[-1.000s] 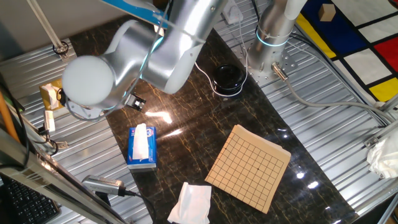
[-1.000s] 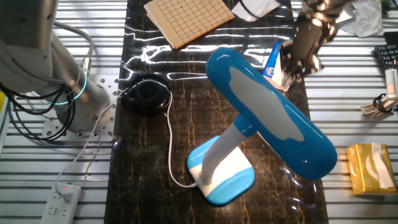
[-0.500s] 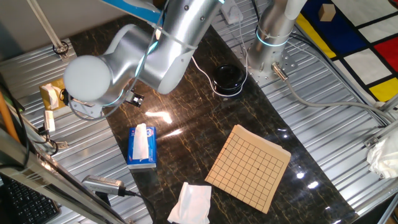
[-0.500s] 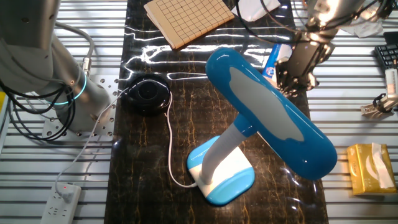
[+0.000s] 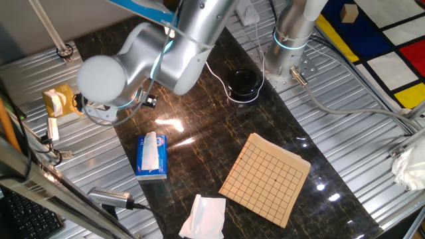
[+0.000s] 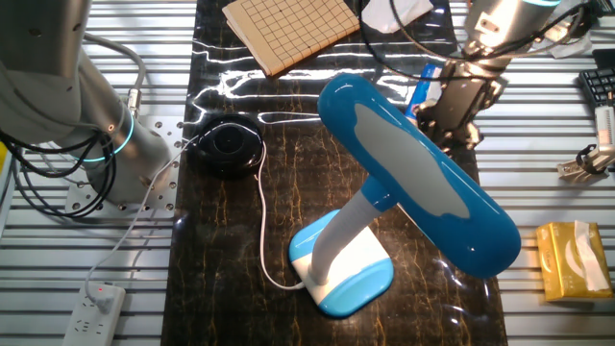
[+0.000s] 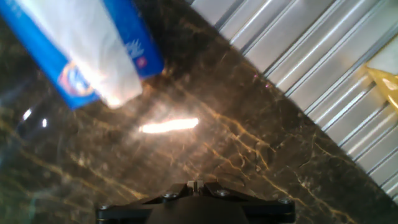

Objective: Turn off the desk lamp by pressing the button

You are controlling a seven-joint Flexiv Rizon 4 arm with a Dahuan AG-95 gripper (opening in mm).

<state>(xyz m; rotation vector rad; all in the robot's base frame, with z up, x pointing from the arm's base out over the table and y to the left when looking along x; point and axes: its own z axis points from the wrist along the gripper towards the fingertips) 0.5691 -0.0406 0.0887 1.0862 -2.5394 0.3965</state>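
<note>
The desk lamp stands near the table's front edge in the other fixed view: light-blue base [image 6: 344, 274], white neck [image 6: 348, 229], long blue head [image 6: 418, 173], thin white cord [image 6: 263, 235]. I cannot make out its button. In one fixed view only a tip of the head [image 5: 143, 8] shows past the arm. My gripper [image 6: 450, 117] hangs low over the table beyond the far end of the head, apart from the lamp; it also shows in one fixed view [image 5: 145, 103]. In the hand view the fingertips [image 7: 195, 185] meet, shut on nothing, above dark marble.
A blue-and-white tissue pack [image 6: 426, 85] [image 7: 87, 50] lies just beyond the gripper. A black round pot [image 6: 229, 146], a go board [image 6: 288, 29], a white cloth [image 5: 202, 216] and a yellow box [image 6: 567, 259] are also here. Metal slats [image 7: 323, 68] border the marble.
The gripper has moved from beside the tissue pack down and toward the lamp head's far end. The lamp and other things have not moved.
</note>
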